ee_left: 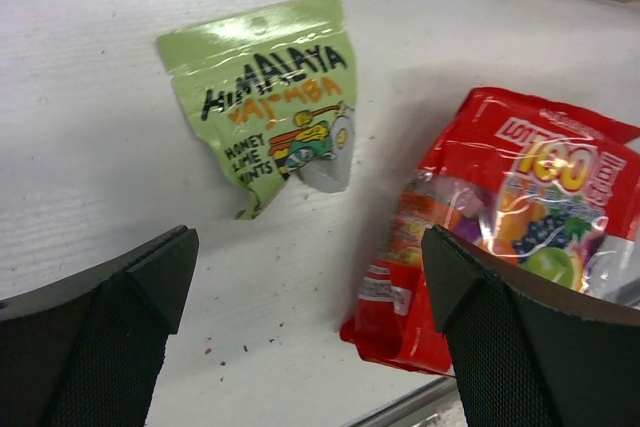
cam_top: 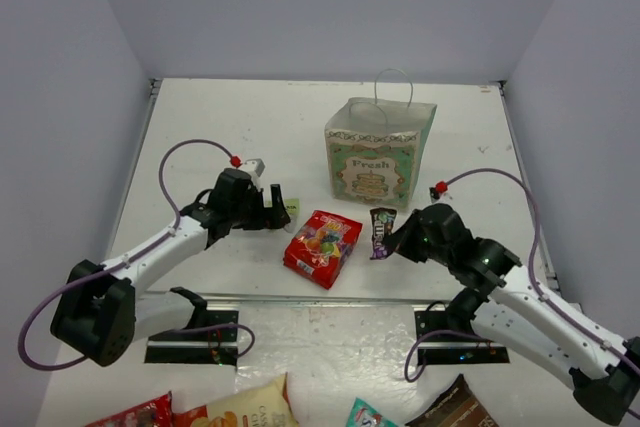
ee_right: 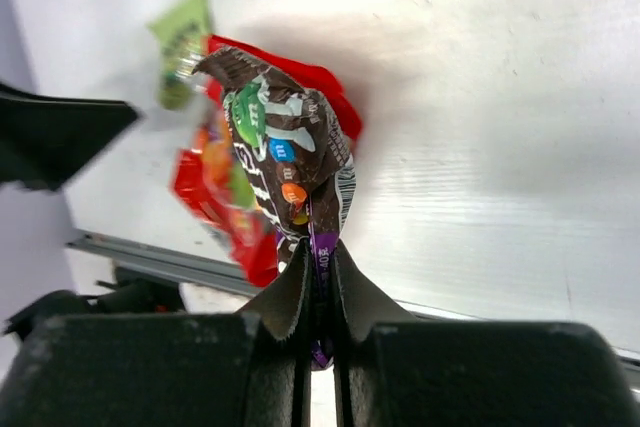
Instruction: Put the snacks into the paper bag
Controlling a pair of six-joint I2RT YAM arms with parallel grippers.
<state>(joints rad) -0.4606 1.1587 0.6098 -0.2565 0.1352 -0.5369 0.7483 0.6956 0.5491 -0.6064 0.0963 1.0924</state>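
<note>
Two arms split the work, each posted by its own snack. On the left, my left gripper [ee_left: 308, 257] hovers with its jaws spread wide, just short of the tiny green packet [ee_left: 275, 112], which lies flat on the table [cam_top: 250, 127] (that wide stance should let me straddle it, I judge). Just beside it lies the red candy bag [ee_left: 500, 217], untouched. Further right, my right gripper [ee_right: 320, 287] is pinched tight on the purple seam of the dark brown packet [ee_right: 285, 147]; I take the thin edge because the flat body offers no purchase. Behind them the paper bag [cam_top: 378, 152] stands upright, mouth up for a drop from above; none of these three is inside yet.
</note>
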